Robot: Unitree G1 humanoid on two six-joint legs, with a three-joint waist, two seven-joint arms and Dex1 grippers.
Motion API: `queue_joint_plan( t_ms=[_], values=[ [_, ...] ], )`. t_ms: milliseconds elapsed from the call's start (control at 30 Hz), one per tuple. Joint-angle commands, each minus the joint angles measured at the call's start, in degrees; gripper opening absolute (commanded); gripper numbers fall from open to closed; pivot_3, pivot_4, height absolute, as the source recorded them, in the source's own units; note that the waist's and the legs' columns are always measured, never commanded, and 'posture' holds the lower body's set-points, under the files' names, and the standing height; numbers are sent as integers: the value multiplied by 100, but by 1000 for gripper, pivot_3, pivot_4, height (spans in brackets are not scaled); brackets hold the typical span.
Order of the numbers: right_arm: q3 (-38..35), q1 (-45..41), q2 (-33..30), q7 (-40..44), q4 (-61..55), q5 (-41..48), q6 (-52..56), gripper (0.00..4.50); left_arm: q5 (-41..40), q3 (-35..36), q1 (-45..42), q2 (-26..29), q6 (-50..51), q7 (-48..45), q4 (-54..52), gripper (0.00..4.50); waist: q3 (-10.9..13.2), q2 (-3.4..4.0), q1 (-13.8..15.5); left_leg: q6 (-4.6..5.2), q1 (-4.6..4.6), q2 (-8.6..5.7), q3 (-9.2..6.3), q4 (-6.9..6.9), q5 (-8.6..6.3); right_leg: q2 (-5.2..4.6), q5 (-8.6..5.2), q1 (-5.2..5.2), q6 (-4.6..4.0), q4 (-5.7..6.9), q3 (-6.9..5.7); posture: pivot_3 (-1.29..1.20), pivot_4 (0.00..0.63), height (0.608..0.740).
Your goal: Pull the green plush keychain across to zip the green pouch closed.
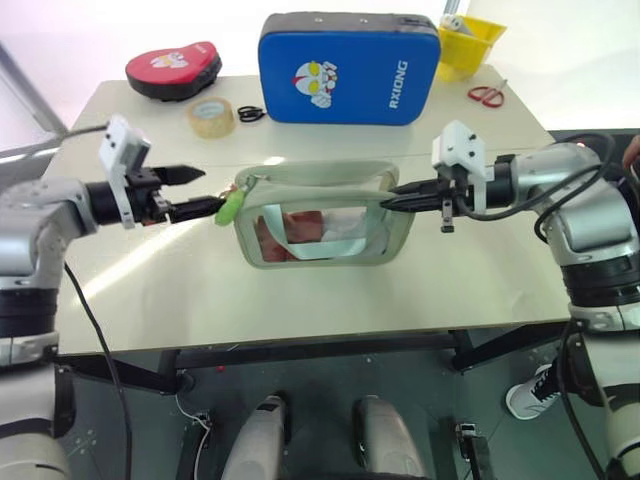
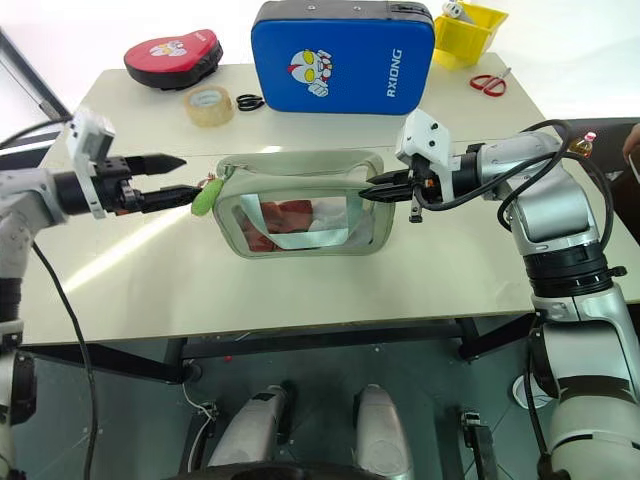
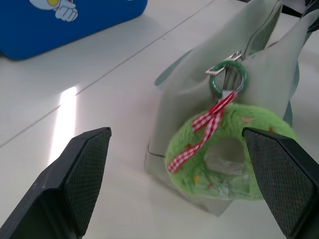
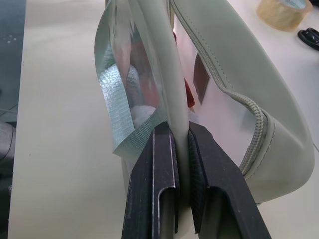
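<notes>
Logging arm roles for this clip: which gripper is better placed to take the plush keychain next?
Left. The left gripper is open right beside the green plush keychain, which lies between its fingers in the left wrist view. The right gripper is shut on the green pouch at the opposite end, bracing it.

bright, even light washes the pale desk [image 1: 330,290], with a glare streak across its left side and another beside the green pouch [image 3: 209,84] in the left wrist view, soft shadows beneath, near fingers [image 3: 82,174] slightly blurred.
</notes>
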Motion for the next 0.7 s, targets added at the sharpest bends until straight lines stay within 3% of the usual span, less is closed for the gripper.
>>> queue_joint_plan(
  t_ms=[33,300,533,633,700],
  values=[
    [-174,-156,-37,-22,-146,33,-21,26,-194,165,-34,168,172,-136,-366,4500,0,0,6,0,0,0,0,0,0,0,0,0,0,0,0,0,150,740],
    [-186,-168,-53,-33,-169,46,14,26,-26,-77,659,358,6,-420,-978,4500,0,0,6,0,0,2,1,1,0,1,0,0,0,1,2,0,150,740],
    [-182,-151,-64,-49,-208,41,27,26,126,-162,542,91,-162,-172,-762,4500,0,0,16,0,0,2,0,3,0,2,1,2,-2,1,2,0,150,740],
    [-184,-140,-68,-68,-231,31,27,0,219,-227,588,-9,-261,-101,-706,3641,0,0,16,0,0,2,0,3,0,2,1,1,-2,1,2,0,150,740],
    [-182,-157,-69,-69,-231,29,31,0,263,-245,639,-40,-311,-124,-713,2673,0,0,14,0,0,2,1,3,0,2,1,1,-2,1,2,0,150,740]
  ],
)
